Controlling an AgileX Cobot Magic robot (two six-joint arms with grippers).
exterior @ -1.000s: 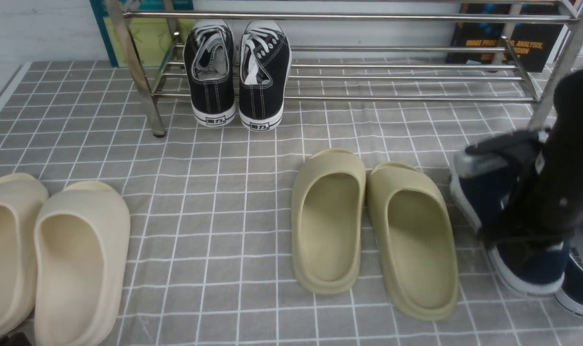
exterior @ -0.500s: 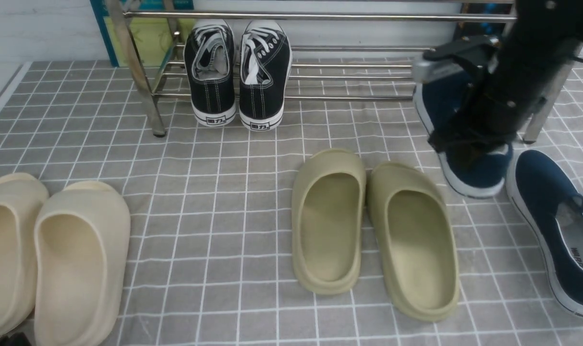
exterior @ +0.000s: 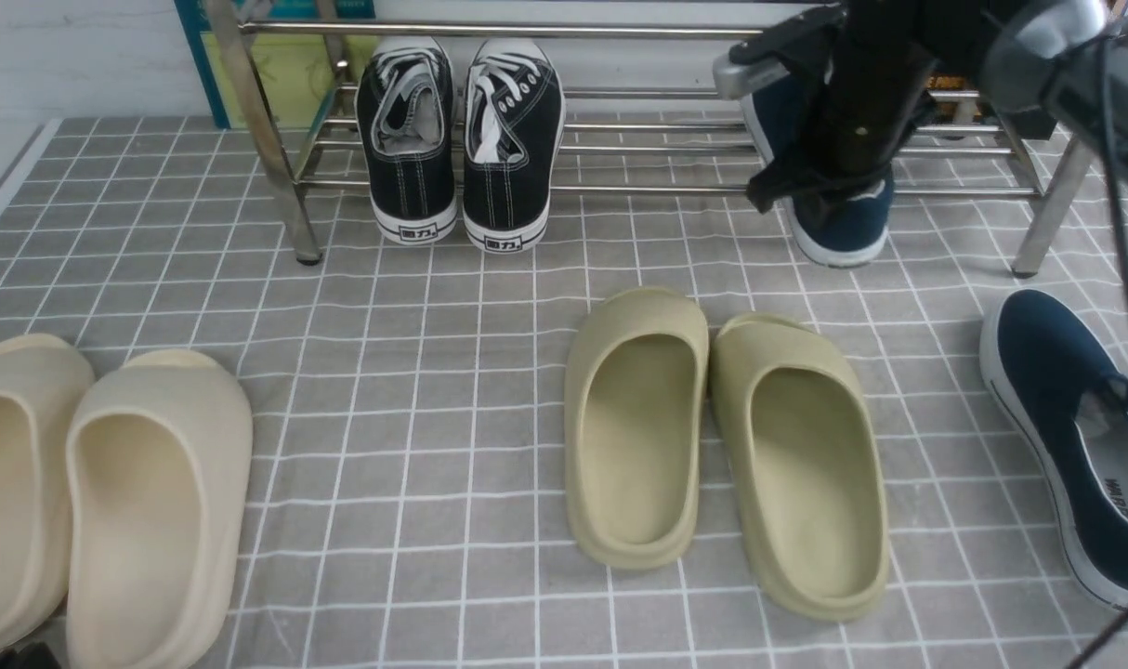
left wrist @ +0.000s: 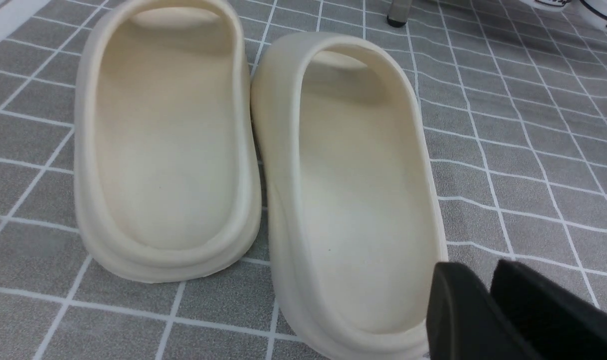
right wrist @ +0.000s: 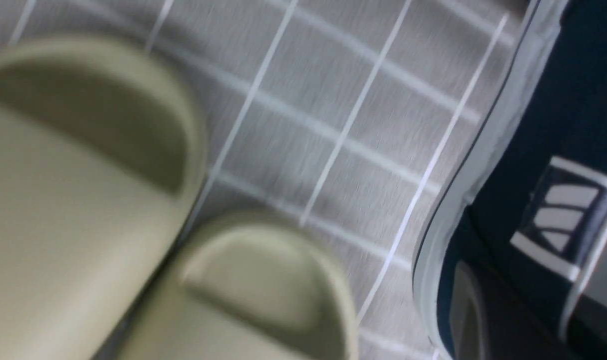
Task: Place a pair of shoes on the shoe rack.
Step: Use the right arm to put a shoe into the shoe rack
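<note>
My right gripper (exterior: 829, 153) is shut on the collar of one navy-blue slip-on shoe (exterior: 845, 228). It holds the shoe heel toward me at the front bars of the silver shoe rack (exterior: 675, 190), right of centre, its heel hanging past the front bar. The right wrist view shows the shoe's navy side and white logo (right wrist: 558, 210), blurred. The other navy shoe (exterior: 1061, 418) lies on the floor at the far right. My left gripper (left wrist: 486, 290) is partly open and empty, low beside a cream slide.
Black lace-up sneakers (exterior: 462, 139) sit on the rack's left part. Olive slides (exterior: 722, 437) lie mid-floor, left of the held shoe in the right wrist view (right wrist: 83, 200). Cream slides (exterior: 146, 502) lie front left and fill the left wrist view (left wrist: 343, 175). The rack's right leg (exterior: 1047, 214) stands near my arm.
My right arm has lifted the navy shoe from the floor at the right and carried it left and away to the rack. The second navy shoe is uncovered. The left arm is still.
</note>
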